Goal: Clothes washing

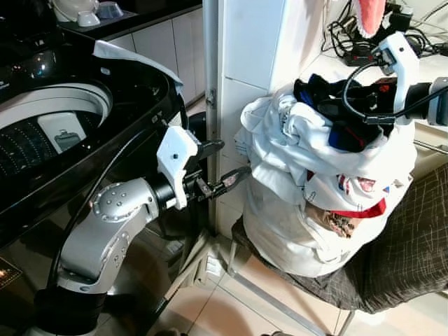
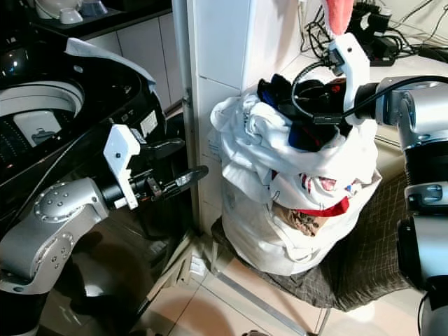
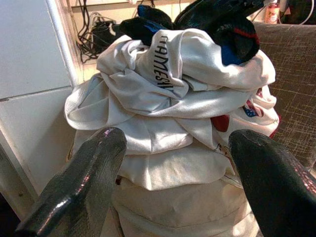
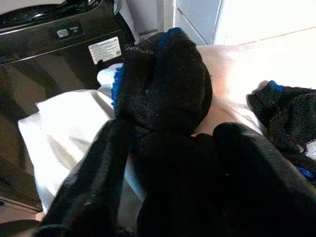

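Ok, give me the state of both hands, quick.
Left hand: open, empty, beside the laundry pile.
Right hand: open around a black garment atop the pile.

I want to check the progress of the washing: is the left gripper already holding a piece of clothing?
No, the left gripper is open, its fingers apart in the air beside the white laundry pile, touching no cloth.

Both arms are cased in brushed silver metal, with rounded joint housings. On the left arm [image 1: 105, 224] a domed cap ringed with small screws is seen, and a black cable is run along it to a white angular wrist block. The left gripper [image 1: 222, 164] is formed of two long glossy black fingers. A looped black cable is carried by the right arm [image 2: 413, 112], beside its white bracket.
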Available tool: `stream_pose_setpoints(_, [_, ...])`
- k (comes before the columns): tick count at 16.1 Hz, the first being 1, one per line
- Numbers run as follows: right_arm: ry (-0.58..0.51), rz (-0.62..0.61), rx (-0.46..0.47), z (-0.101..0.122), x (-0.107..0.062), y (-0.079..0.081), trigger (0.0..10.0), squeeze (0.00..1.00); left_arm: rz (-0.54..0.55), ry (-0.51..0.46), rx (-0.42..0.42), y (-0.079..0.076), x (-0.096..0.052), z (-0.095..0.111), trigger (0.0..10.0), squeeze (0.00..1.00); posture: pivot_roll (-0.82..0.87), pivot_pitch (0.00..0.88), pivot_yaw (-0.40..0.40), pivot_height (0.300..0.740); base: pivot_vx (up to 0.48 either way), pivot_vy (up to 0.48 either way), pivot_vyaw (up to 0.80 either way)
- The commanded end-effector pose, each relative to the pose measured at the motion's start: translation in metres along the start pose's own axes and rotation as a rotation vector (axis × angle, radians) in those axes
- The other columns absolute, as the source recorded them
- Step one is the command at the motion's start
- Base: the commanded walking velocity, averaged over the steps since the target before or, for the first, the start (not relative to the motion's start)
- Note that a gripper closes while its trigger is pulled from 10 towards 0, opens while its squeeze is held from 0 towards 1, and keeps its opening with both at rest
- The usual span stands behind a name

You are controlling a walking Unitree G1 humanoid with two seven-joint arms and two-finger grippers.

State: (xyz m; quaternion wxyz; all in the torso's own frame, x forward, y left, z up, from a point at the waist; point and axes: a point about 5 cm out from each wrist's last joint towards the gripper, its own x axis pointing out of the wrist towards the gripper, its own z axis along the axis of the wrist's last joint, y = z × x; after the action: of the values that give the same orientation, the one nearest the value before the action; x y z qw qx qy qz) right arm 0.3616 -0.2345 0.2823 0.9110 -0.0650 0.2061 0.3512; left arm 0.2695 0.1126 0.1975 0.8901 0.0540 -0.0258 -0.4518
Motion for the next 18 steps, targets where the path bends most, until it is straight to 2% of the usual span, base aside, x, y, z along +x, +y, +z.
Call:
stream_pose_setpoints(1, [0.005,-0.001,-0.012,0.001,0.0,0.001,0.0,0.0,-0.021,-0.001,0.012,-0.002,0.0,0.003,10.0,0.0,-0.05,0.0,0.007,0.74,0.0,0.0,0.0])
stream_pose_setpoints(11, [-0.027,-0.026,-0.002,0.007,-0.004,-0.003,0.0,0.0,-0.008,-0.003,0.018,-0.001,0.001,0.004,10.0,0.0,-0.05,0.0,0.008,0.74,0.0,0.0,0.0])
stream_pose_setpoints(14, [-0.09,-0.051,0.0,0.017,-0.012,-0.007,0.0,0.0,-0.004,-0.006,0.018,0.0,0.001,0.005,10.0,0.0,-0.05,0.0,0.008,0.74,0.0,0.0,0.0])
stream_pose_setpoints(18, [-0.298,-0.086,0.051,0.051,-0.037,-0.015,0.0,0.0,0.019,-0.021,0.022,0.004,0.002,0.007,10.0,0.0,-0.05,0.0,0.012,0.74,0.0,0.0,0.0])
